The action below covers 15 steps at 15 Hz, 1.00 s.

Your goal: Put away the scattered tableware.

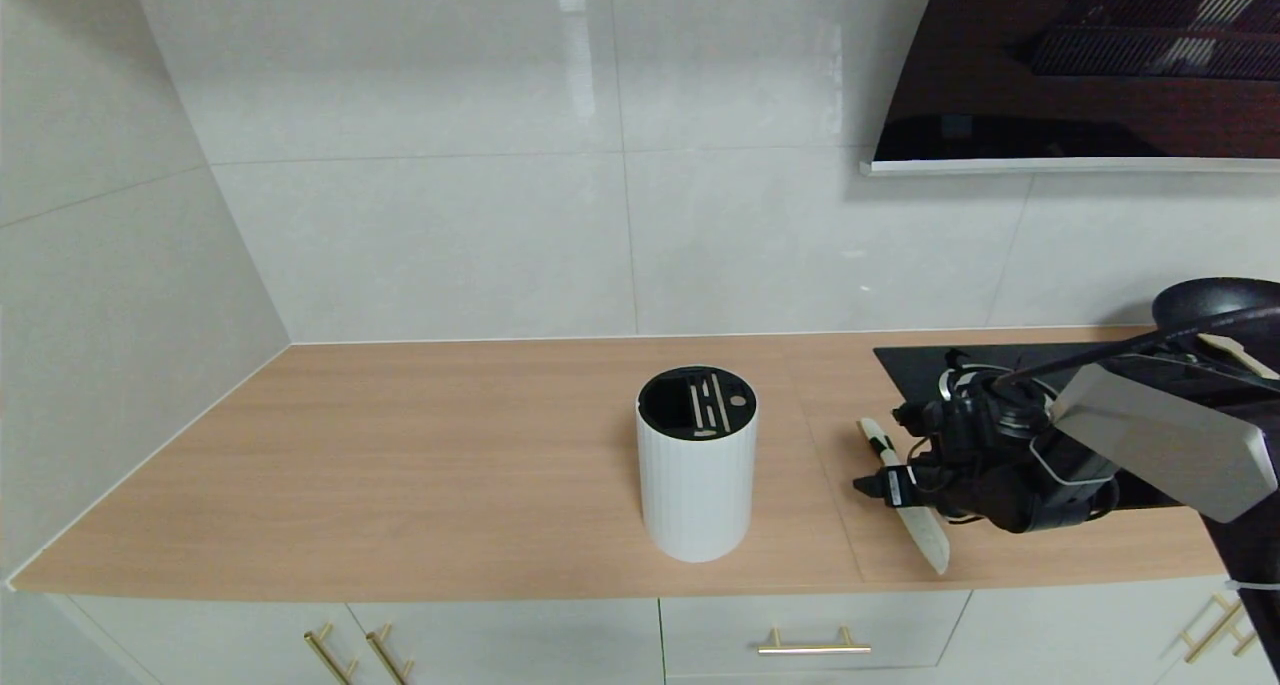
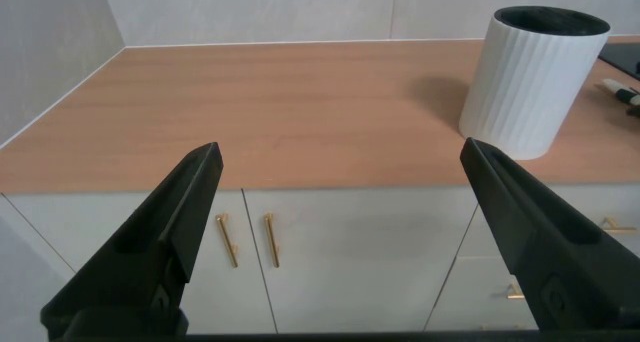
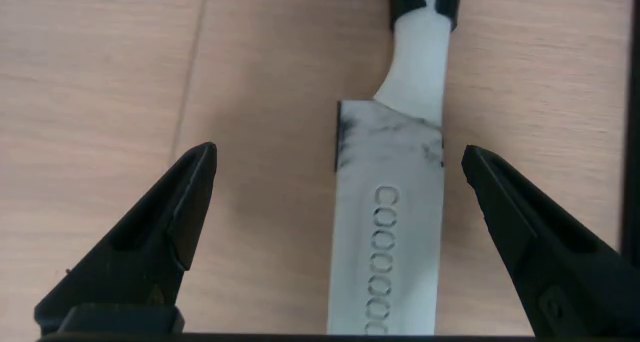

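Observation:
A knife [image 1: 926,537] with a white blade and a black-and-white handle lies flat on the wooden counter, right of a white ribbed utensil holder [image 1: 697,475] with a black slotted top. My right gripper [image 1: 888,452] hangs just above the knife, open, its fingers to either side of where blade meets handle. In the right wrist view the knife [image 3: 390,232] lies between the spread fingers of the right gripper [image 3: 335,182], off-centre toward one of them, with nothing gripped. My left gripper [image 2: 340,162] is open and empty in front of the counter edge, the holder [image 2: 530,82] well beyond it.
A black cooktop [image 1: 1000,360] occupies the counter's right end, with a dark pan [image 1: 1215,305] over it and a range hood [image 1: 1080,65] above. Tiled walls close the back and left. Bare wooden counter [image 1: 420,455] stretches left of the holder. Gold-handled cabinets [image 1: 812,647] sit below.

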Available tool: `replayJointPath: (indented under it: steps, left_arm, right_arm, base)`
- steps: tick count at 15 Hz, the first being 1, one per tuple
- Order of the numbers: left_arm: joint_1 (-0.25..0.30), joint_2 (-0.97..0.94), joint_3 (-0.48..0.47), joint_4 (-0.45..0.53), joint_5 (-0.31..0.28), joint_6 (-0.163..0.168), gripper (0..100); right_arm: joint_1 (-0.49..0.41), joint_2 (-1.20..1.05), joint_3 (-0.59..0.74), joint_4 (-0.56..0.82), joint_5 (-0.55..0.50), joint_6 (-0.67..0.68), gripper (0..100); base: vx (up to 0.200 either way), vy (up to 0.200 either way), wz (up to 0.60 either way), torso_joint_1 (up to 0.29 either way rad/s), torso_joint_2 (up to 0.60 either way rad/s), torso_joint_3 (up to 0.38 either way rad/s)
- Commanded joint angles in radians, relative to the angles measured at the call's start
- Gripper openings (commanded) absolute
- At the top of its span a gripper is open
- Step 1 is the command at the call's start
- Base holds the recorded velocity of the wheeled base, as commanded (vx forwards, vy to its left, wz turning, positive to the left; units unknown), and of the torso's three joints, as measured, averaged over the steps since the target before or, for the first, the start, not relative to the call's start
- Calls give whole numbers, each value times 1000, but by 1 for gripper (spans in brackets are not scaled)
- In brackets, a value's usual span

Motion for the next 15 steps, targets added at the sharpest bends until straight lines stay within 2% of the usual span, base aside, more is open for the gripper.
replayJointPath:
  steps: [1,15]
  left_arm:
    - [0,0,0,-1,0,0,100]
    - [0,0,0,0,0,0,100]
  right_arm:
    - [-3,13,-19,1,0,0,100]
    - [-12,46,-34,1,-49,-20,100]
  base:
    - [0,0,0,0,0,0]
    - [0,0,0,0,0,0]
